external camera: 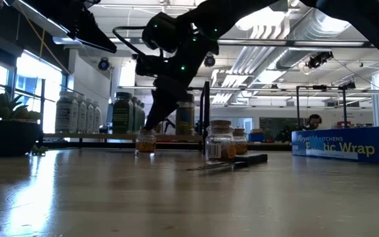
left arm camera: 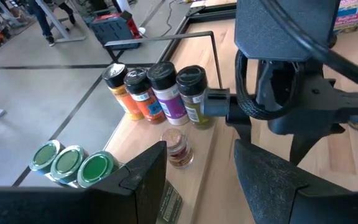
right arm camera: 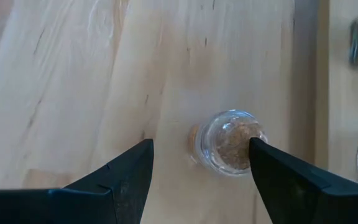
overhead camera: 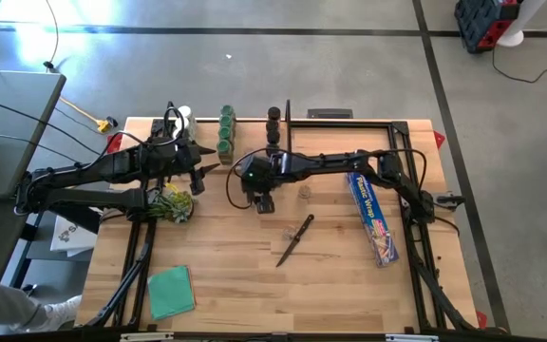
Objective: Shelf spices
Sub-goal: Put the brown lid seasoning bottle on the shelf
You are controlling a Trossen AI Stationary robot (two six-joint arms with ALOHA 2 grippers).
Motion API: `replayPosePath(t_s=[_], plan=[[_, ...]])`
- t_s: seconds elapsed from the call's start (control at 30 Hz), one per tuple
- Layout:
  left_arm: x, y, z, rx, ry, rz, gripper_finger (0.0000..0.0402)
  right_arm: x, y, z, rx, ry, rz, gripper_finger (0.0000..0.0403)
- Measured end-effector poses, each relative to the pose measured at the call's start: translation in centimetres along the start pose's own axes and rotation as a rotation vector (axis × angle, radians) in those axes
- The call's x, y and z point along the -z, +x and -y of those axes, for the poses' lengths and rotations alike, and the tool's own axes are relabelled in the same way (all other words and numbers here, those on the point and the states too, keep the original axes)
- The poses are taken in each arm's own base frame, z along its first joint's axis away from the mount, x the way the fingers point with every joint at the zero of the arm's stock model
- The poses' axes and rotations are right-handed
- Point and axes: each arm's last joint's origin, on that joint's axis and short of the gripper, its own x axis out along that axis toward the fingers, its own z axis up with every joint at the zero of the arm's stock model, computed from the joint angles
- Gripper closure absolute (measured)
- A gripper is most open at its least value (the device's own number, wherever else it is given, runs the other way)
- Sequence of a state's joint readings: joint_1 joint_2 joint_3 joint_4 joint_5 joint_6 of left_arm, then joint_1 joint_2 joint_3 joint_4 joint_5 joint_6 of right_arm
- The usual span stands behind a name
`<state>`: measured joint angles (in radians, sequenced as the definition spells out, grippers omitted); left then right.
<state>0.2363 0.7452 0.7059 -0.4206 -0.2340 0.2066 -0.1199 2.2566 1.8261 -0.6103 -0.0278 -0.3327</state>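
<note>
We see a small clear jar (right arm camera: 230, 142) of brownish spice standing upright on the table (overhead camera: 235, 275), just in front of the shelf (left arm camera: 135, 134). The right gripper (right arm camera: 199, 163) hangs low over it with its fingers spread wide; one fingertip (right arm camera: 263, 155) sits at the jar's edge, the other well off it, and nothing is held. On the shelf stand green-capped jars (left arm camera: 73, 165) and a row of black-capped jars (left arm camera: 160, 93). The left gripper (left arm camera: 194, 168) hovers near the shelf, partly open and empty. Farther out on the table lie a knife (overhead camera: 294, 239), a blue wrap box (overhead camera: 373, 217), two more small jars (external camera: 224, 141) and a green cloth (overhead camera: 170, 291)
</note>
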Motion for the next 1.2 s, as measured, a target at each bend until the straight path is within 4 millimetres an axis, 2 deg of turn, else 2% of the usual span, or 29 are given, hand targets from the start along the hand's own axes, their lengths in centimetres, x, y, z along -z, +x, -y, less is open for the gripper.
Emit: replayPosePath(t_s=[0.2,0.33,0.4,0.57,0.87,1.0,1.2], plan=[[0.0,0.0,0.0,0.0,0.0,0.0,0.0219,-1.0,-1.8,-1.0,-0.043,0.114,-0.087,0.0149],[0.0,0.0,0.0,0.0,0.005,0.0,0.0219,-2.6,-3.9,-1.2,-0.023,0.041,-0.076,0.0149],[0.0,0.0,0.0,0.0,0.005,0.0,0.0219,-2.8,-4.2,-0.9,-0.013,-0.037,-0.068,0.0149],[0.0,0.0,0.0,0.0,0.005,0.0,0.0219,-1.8,-3.1,-0.4,-0.039,-0.234,-0.076,0.0149],[0.0,0.0,0.0,0.0,0.005,0.0,0.0219,0.8,0.2,-0.7,-0.111,-0.268,-0.049,0.0157],[0.0,0.0,0.0,0.0,0.005,0.0,0.0219,0.9,0.7,-1.2,-0.067,-0.104,-0.053,0.0178],[0.0,0.0,0.0,0.0,0.005,-0.001,0.0219,0.6,-0.6,-2.0,-0.051,0.164,-0.174,0.0214]])
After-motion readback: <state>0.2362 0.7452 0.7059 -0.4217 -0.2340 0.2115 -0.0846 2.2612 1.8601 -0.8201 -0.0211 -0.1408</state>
